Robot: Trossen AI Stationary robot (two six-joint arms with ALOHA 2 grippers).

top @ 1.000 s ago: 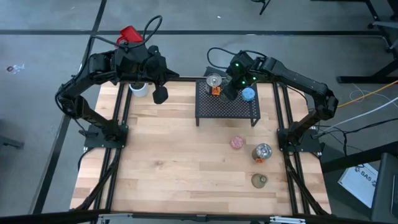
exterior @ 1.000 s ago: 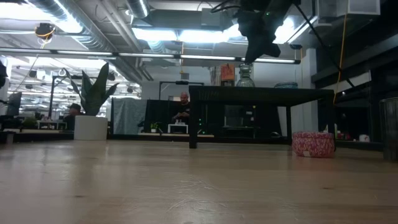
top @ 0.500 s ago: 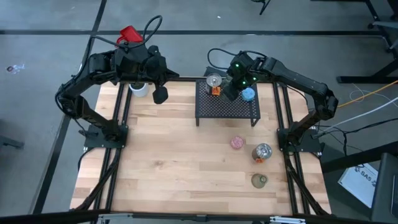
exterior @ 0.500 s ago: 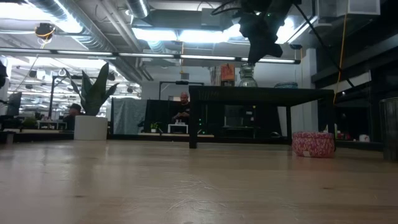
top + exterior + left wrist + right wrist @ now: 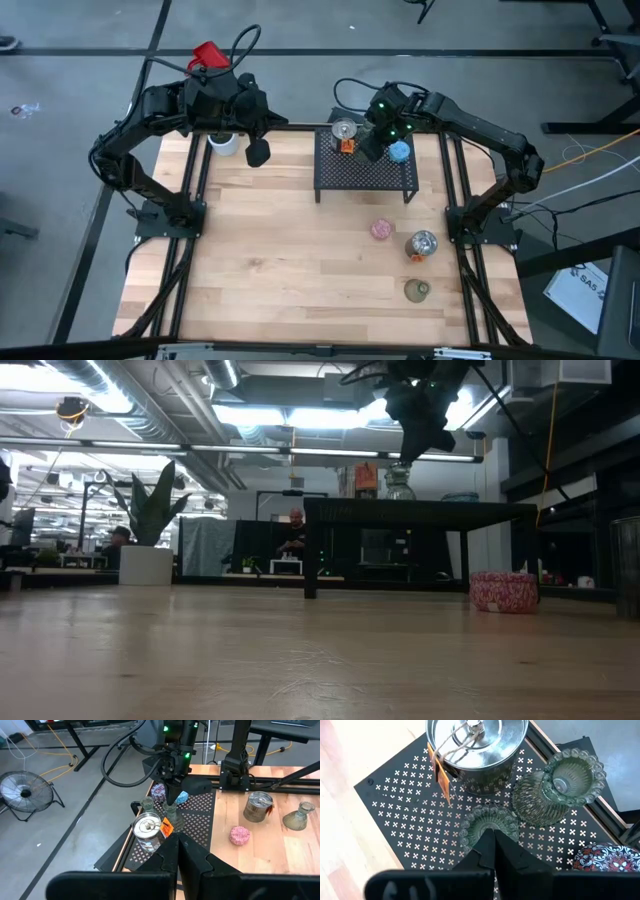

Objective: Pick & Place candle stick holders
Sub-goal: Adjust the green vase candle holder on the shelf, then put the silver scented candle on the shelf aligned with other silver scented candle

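My right gripper [image 5: 372, 146] is over the black mesh rack [image 5: 365, 174], pointing down and shut on an olive-green glass holder [image 5: 490, 821], which also shows in the low view [image 5: 400, 480]. On the rack stand a silvery holder with an orange tag [image 5: 477, 745], a second olive glass holder [image 5: 560, 785], a purple-speckled one [image 5: 607, 857] and a blue one [image 5: 399, 151]. A pink holder [image 5: 380, 229], a silvery one [image 5: 421, 243] and an olive one [image 5: 417, 290] stand on the table at the right. My left gripper [image 5: 257, 152] is shut and empty above the table's far left. My right gripper comes from above, pointing down, and meets the olive glass holder at its scalloped top rim [image 5: 479, 816]. The fingers themselves hide the place of contact. The holder stands upright below the fingers, its foot [image 5: 400, 496] on or just above the rack top.
A white pot with a green plant [image 5: 225, 143] stands at the table's far left corner, close to my left gripper. The rack stands on thin legs [image 5: 310, 560] at the far middle. People sit in the room beyond the table [image 5: 293, 532].
My right gripper has edged a little toward the table's right edge, and the olive glass holder has gone with it, upright and at the height of the rack top.
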